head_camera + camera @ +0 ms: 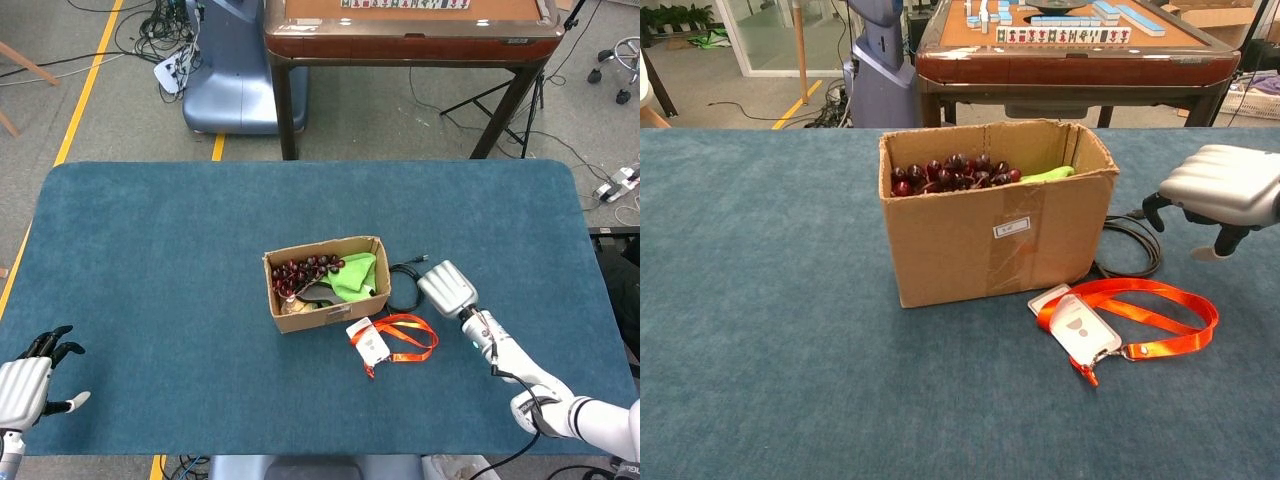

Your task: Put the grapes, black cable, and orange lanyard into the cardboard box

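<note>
Black cable (405, 285) at my right hand's (447, 288) nine o'clock; fingers partly closed, empty, could snag the lanyard (1145, 312).

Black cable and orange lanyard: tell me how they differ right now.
The black cable is dark and coiled against the cardboard box's right side, with the right hand just to the right of it; the orange lanyard is bright, a flat loop lying in front of the box, nothing over it. The lanyard carries a white badge holder; the cable ends in a plug. Both lie on the table, outside the box.
</note>
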Robot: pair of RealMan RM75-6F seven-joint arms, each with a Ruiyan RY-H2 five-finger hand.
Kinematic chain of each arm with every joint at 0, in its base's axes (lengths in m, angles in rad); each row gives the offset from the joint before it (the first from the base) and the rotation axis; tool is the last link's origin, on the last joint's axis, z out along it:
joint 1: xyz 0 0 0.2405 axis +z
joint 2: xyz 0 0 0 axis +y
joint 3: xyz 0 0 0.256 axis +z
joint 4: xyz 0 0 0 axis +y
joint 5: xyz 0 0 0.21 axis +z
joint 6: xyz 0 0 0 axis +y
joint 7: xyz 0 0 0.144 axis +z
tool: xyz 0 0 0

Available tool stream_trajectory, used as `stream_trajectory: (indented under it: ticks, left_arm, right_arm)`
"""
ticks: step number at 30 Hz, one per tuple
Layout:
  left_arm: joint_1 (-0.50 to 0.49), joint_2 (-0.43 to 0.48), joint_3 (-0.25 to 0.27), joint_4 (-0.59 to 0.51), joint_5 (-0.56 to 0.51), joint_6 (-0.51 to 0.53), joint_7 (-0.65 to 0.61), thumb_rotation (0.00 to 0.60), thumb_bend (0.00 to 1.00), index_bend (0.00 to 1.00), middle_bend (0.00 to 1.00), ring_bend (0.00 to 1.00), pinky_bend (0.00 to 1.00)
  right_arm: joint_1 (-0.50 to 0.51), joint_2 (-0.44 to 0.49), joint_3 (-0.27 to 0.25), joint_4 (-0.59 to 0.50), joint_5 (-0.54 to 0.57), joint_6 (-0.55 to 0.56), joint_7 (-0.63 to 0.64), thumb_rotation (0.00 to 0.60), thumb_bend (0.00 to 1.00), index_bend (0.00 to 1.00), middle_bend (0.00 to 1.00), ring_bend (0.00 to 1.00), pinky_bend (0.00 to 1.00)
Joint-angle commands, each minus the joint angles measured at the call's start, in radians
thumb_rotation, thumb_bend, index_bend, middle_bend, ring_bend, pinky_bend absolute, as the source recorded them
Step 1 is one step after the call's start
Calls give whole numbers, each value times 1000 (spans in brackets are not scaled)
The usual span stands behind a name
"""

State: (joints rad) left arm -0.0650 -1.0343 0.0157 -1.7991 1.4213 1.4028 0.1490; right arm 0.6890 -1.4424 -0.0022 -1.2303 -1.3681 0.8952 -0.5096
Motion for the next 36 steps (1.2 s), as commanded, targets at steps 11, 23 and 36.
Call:
stream_trajectory:
  ticks: [11,23,36]
  left_arm:
    - [4,18,-6,-16,-36,-5,13,600,9,374,144,148,356]
    - [8,24,-7,-19,-39,-1,7,600,9,365,146,149,357]
    - [8,24,-7,-19,-39,-4,6,600,9,352,147,149,357]
  right_arm:
    - [28,-64,-1,55,-11,-59,3,600,262,461,1000,995,1000]
    - [35,-99,1,94,-11,-79,10,600,332,532,1000,995,1000]
    - [33,-103,11,95,15,-87,-14,600,409,690,1000,995,1000]
